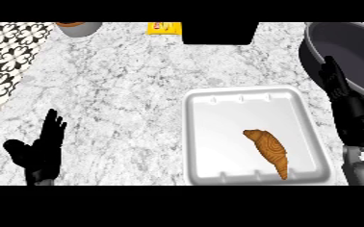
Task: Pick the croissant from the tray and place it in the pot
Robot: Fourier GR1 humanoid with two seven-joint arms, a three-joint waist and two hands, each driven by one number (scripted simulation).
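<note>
Looking down in the head view, a white tray [206, 125] sits on the marble counter [113, 86], toward the counter's near right corner. The croissant [268, 151] lies inside the tray, in its near right portion, long axis running diagonally toward the tray's near right corner. Nothing touches the croissant.

The dark grey pot [316, 45] stands at the counter's far right corner, partly cut off by the view's right edge, beyond the tray's far right corner.

The right hand [335, 84] shows along the right edge, fingers straight and pointing away from the robot, released and holding nothing. It overlaps the pot's near rim and lies beside the tray's right edge, apart from the croissant.

The left hand [41, 146] rests at the counter's near left corner, fingers up and relaxed, holding nothing, well apart from the tray.

Along the counter's far edge: a yellow packet [163, 27], a black block [220, 32], and a grey bowl [78, 28] near the far left corner.
</note>
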